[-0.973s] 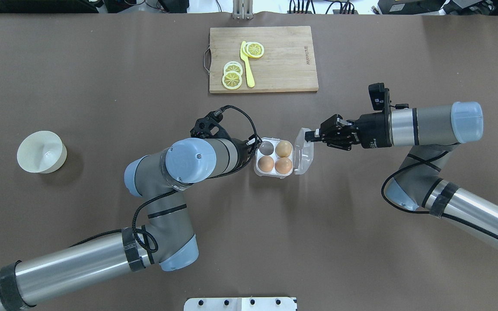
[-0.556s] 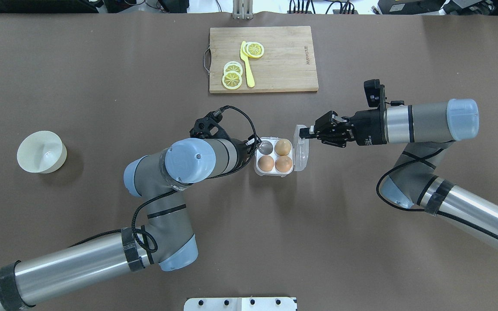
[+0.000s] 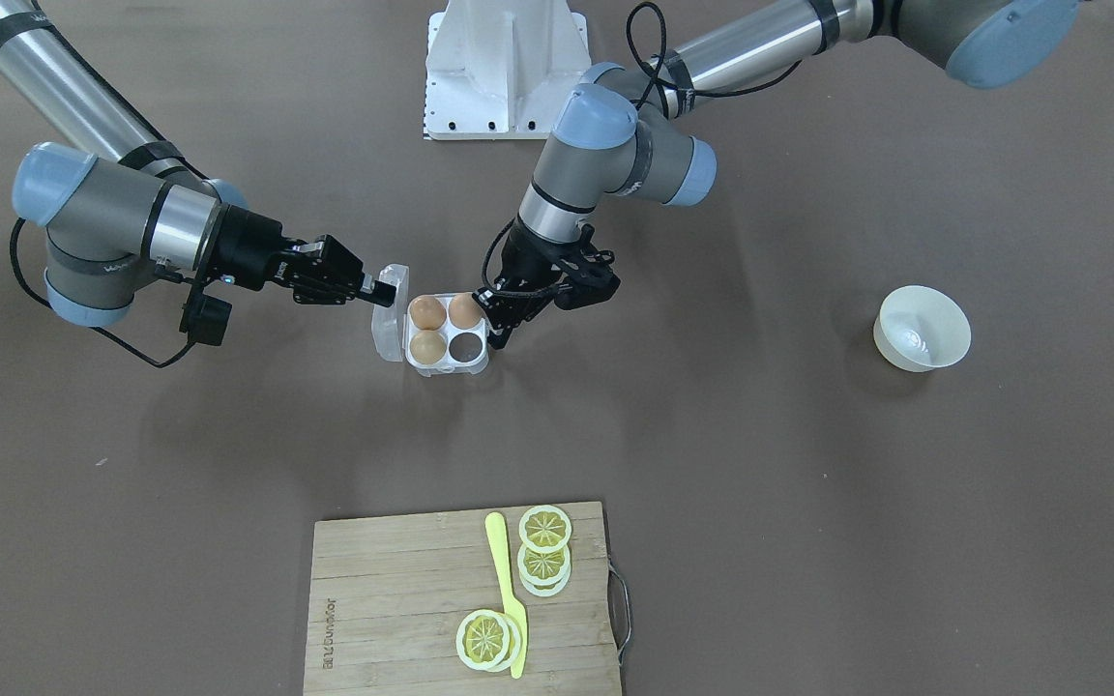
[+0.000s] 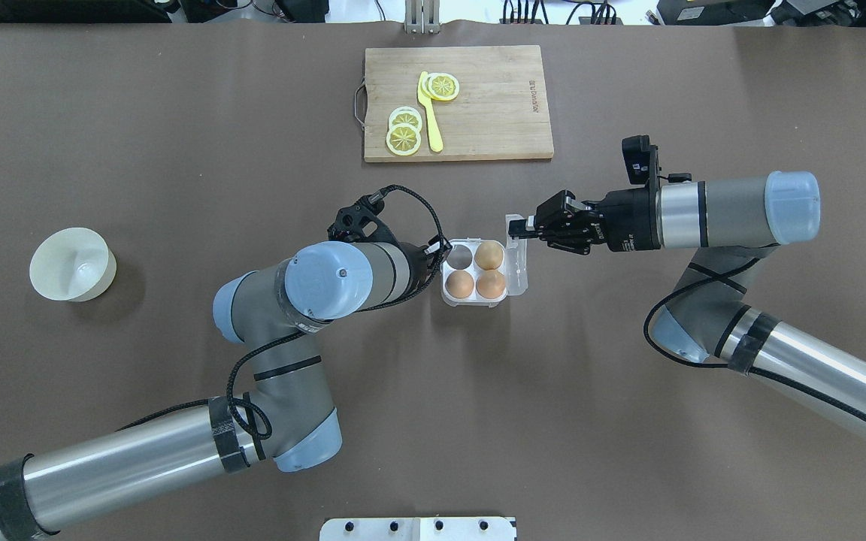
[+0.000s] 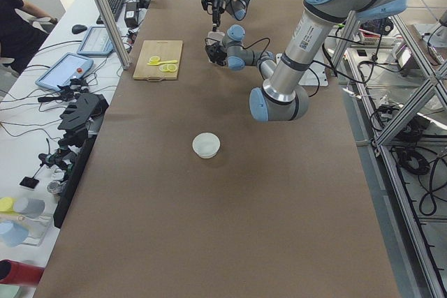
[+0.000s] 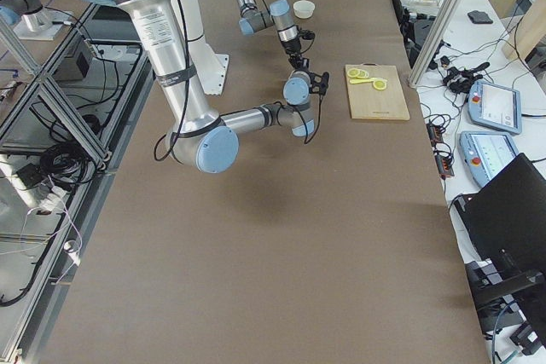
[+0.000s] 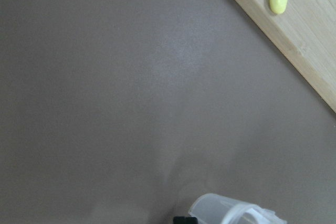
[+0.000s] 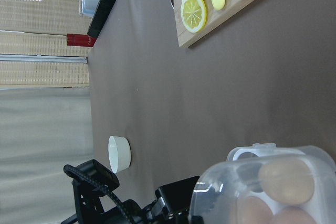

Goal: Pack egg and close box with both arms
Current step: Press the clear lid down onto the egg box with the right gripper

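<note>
The clear box sits mid-table with its lid standing about upright on its right side. Two reddish-brown eggs lie in the near cells, and I cannot tell which is the task's egg. A paler tan egg lies far right, and the far left cell is empty. My right gripper is shut on the lid's tab. My left gripper is shut on the box's left rim, mostly hidden under its wrist in the overhead view.
An off-white bowl stands at the far left. A wooden cutting board with lemon slices and a yellow knife lies at the back centre. The robot's white base plate is at the near edge.
My right gripper has moved left and slightly back with the lid's tab, swinging the lid from leaning open to about upright. The box, eggs and left arm have stayed put.
</note>
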You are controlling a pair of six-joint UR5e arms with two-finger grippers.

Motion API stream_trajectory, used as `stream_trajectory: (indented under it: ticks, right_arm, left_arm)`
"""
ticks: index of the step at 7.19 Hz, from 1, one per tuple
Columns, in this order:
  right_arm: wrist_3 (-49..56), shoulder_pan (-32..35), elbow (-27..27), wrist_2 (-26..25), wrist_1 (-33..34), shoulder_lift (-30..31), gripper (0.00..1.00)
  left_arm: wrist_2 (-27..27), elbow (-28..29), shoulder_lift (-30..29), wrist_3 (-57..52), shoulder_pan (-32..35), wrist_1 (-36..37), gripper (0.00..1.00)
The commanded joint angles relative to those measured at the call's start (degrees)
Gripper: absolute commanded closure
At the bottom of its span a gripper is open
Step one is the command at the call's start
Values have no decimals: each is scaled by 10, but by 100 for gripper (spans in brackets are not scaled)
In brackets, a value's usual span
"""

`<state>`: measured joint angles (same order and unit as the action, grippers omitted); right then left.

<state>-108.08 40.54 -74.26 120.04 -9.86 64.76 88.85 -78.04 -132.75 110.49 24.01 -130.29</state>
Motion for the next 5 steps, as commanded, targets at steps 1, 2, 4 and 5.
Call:
stream_trajectory:
  ticks: [1, 2, 4, 5]
  right_arm:
    - [1, -21, 1, -29, 3, -5, 98]
    - [1, -27, 1, -33, 6, -9, 98]
    - [1, -28, 1, -34, 5, -10, 91]
    - [1, -28, 1, -34, 5, -10, 86]
  left_arm:
    - [0, 1, 1, 0, 0, 0, 100]
    - [0, 1, 1, 0, 1, 0, 100]
    - [0, 0, 1, 0, 1, 0, 100]
    - [0, 0, 1, 0, 1, 0, 100]
